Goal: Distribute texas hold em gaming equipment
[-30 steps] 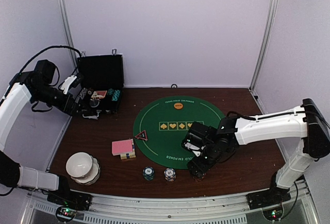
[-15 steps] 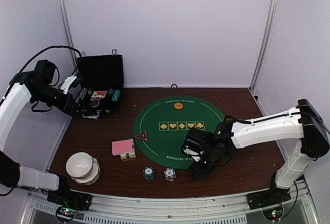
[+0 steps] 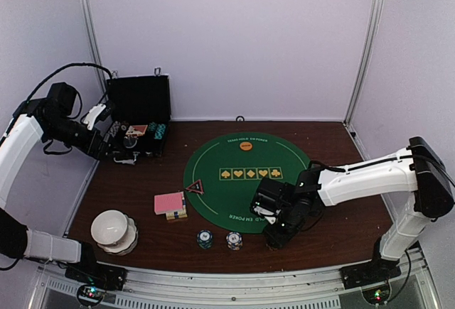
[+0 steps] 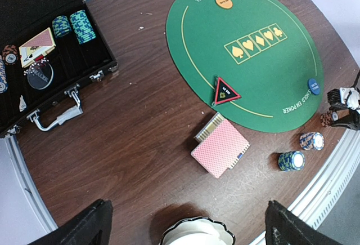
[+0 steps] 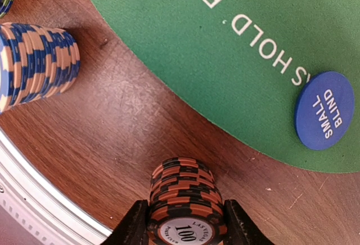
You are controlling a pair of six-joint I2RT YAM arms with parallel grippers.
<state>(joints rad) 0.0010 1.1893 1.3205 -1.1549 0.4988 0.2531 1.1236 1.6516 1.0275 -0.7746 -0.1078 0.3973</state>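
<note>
The red chips (image 5: 183, 200) are a short stack standing upright. Its long axis runs straight up from the worktop (image 3: 142, 188) and the "100" face on top points at the right wrist camera. It sits on bare wood just off the near edge of the green mat (image 3: 234, 174), close to the blue button (image 5: 324, 110), with the blue-tan stack (image 5: 34, 65) and the teal stack (image 3: 205, 239) lined up to its left.

The right gripper (image 5: 183, 228) reaches low over that spot, forearm stretched across the worktop and wrist bent down. Its fingers (image 5: 135, 222) are pressed against both sides of the red chips.

The left gripper (image 4: 187, 222) hangs high beside the open case (image 3: 138, 110), looking down, with its fingers wide apart and nothing between them.

The cards (image 3: 170, 203) lie beside the mat's left edge, and the triangle marker (image 3: 194, 187) rests on the mat's rim right by them. The orange button (image 3: 246, 146) is at the mat's far side, and the bowls (image 3: 114, 229) stand at the near left.

Compared with a second ago, the right wrist has shifted slightly toward the near edge. In the last half second it barely changes. The left arm has not moved.
</note>
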